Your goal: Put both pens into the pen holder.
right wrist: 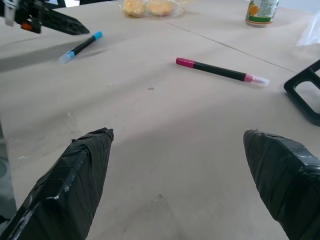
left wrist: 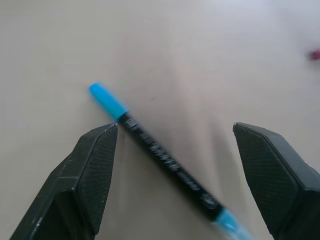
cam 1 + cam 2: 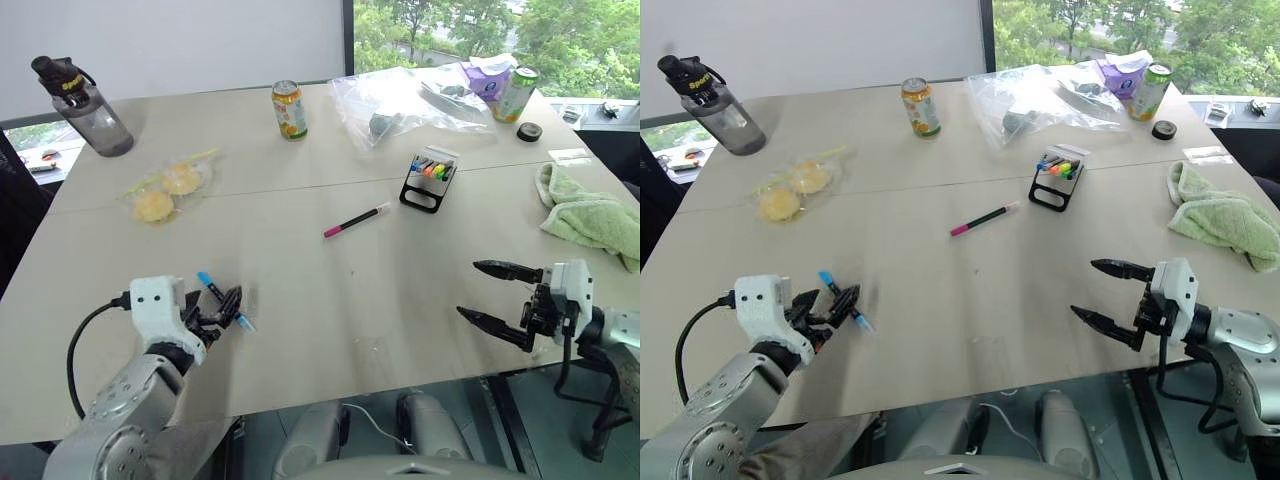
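Meanwhile both hands gape empty: left hand (image 3: 222, 312) over blue-capped pen (image 2: 160, 161), right hand (image 3: 492, 294) apart.

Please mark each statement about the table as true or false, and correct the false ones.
1. The blue-capped pen lies on the table between the open fingers of the left gripper. True.
2. The pink-ended pen already stands in the pen holder. False: it lies flat on the table, apart from the holder.
3. The right gripper holds a pen. False: its fingers are open and empty.
4. A green towel lies near the table's right edge. True.
5. The drink can lies on its side. False: it stands upright.
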Motion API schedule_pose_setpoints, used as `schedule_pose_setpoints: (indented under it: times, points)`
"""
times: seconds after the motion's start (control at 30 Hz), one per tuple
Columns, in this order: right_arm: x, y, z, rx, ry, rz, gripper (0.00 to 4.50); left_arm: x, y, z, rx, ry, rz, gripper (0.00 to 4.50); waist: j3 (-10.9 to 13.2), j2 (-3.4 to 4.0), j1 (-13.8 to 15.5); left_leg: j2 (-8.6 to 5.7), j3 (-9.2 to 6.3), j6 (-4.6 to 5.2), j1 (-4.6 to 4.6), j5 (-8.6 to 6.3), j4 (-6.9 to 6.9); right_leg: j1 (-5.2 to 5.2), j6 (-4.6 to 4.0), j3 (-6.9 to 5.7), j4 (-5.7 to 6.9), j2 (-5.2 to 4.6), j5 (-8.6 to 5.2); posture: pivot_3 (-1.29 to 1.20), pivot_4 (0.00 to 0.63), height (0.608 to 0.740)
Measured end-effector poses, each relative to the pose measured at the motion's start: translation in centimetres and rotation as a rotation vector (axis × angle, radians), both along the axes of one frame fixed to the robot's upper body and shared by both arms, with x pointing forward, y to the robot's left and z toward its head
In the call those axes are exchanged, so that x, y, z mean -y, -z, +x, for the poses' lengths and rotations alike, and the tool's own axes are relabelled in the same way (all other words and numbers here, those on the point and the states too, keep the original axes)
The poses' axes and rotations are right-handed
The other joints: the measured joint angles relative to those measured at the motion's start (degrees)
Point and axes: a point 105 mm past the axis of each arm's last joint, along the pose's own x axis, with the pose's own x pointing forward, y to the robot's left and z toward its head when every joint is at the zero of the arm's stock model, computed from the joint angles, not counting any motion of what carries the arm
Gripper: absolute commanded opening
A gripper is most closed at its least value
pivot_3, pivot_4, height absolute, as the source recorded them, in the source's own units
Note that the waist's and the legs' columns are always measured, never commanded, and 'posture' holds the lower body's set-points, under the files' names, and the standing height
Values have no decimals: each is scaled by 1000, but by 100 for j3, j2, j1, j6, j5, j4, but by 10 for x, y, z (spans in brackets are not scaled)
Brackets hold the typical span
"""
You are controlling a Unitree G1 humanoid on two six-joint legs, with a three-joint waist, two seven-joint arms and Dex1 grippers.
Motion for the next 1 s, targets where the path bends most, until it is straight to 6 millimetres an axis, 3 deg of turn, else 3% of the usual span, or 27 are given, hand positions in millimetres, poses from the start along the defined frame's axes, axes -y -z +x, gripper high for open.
schedule_pose_setpoints:
  times: [0.2, 0.23, 0.27, 0.4, 0.5, 0.83, 1.0]
  points:
    - [-3, -2, -2, -5, -8, 1, 4457, 8, 14, 3, -114, -75, 33, 3809, -12, 16, 3, -1, 1, -2, 4, 1, -4, 0, 0, 1, 2, 0, 0, 0, 150, 739]
    - [-4, -3, -2, -3, -11, 2, 4500, 7, 15, 3, -123, -85, 40, 3293, -18, 25, -2, -1, 2, -3, 6, 1, -7, 0, 0, 3, 2, 0, 0, 0, 150, 739]
    - [-4, -3, -2, -3, -12, 4, 4500, 5, 16, 2, -134, -99, 49, 3052, -23, 31, -14, 0, 6, -3, 10, 1, -12, 0, 0, 7, 3, 0, 0, 0, 150, 739]
    - [-4, -3, -2, -11, -16, -2, 4500, 0, 20, -1, -173, -133, 76, 1111, -44, 59, -24, 0, 22, -3, 24, 2, -23, 2, 1, 22, 2, 0, -1, 0, 150, 739]
    - [-7, -1, -2, -22, -29, -1, 4500, -1, 21, -4, -191, -158, 78, 68, -53, 67, -25, 1, 24, -3, 26, 2, -25, 3, 1, 24, 3, 1, -1, 0, 150, 739]
    - [-14, -6, 2, -7, -51, 6, 4500, 3, 18, -2, -138, -129, 78, 68, -60, 70, -18, 3, 39, -3, 33, 1, -32, 2, 3, 39, 2, 2, -2, 0, 150, 739]
    - [-21, -10, 7, -3, -48, 41, 4500, 20, 1, 12, 44, 68, 39, 68, -42, 39, 13, 3, 21, -5, 20, 2, -27, 1, 1, 18, 0, 0, -2, 0, 150, 739]
